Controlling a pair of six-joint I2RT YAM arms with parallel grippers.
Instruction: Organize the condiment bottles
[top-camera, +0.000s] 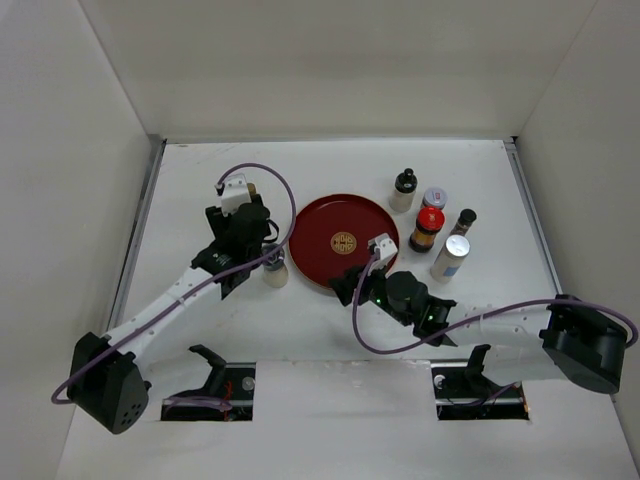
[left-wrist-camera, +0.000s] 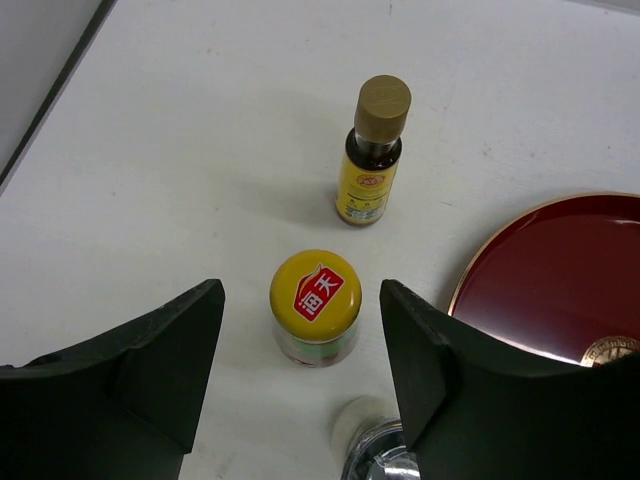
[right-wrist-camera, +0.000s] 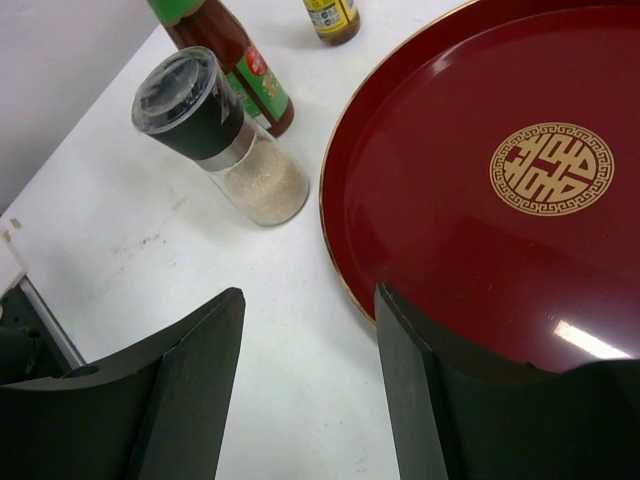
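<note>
On the left of the red tray (top-camera: 345, 243), a yellow-capped jar (left-wrist-camera: 316, 305) stands between the fingers of my open left gripper (left-wrist-camera: 300, 345), untouched. A brown-capped bottle with a yellow label (left-wrist-camera: 373, 150) stands beyond it. A black-topped grinder with white contents (right-wrist-camera: 222, 140) stands next to the tray and also shows in the top view (top-camera: 275, 270). A green-labelled bottle (right-wrist-camera: 240, 70) stands behind the grinder. Several more bottles stand right of the tray, among them a red-capped one (top-camera: 428, 228). My right gripper (right-wrist-camera: 310, 300) is open and empty at the tray's near-left rim.
The tray (right-wrist-camera: 500, 170) holds nothing and has a gold emblem (right-wrist-camera: 552, 168) in its middle. White walls close in the table on the left, back and right. My left arm (top-camera: 170, 300) crosses the left half of the table.
</note>
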